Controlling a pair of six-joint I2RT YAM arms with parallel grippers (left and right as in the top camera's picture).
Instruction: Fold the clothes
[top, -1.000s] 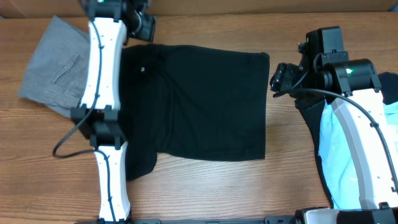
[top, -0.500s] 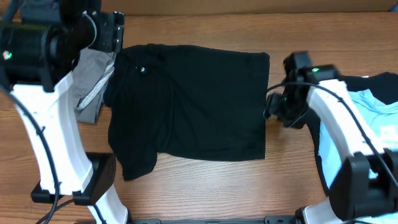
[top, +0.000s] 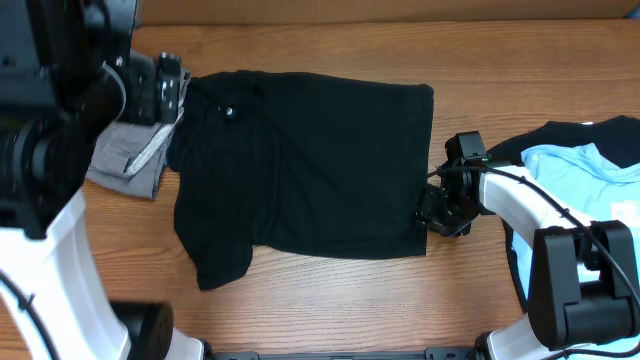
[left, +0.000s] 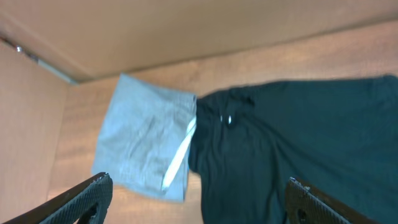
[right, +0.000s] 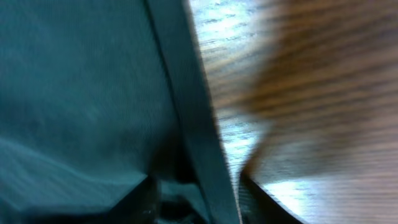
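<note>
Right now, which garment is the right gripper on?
The black shirt: the right gripper straddles its hem; grey trousers and blue tee lie elsewhere.

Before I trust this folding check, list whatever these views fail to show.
- Overhead: the left arm covers part of the grey trousers.
- Overhead: the light blue tee runs off the right edge, and the right arm covers more of it. Its print is unreadable.
- Black shirt: the white logo is too small overhead and blurred in the left wrist view.
- Right wrist: blurred, so it is unclear whether the jaws pinch the hem.
</note>
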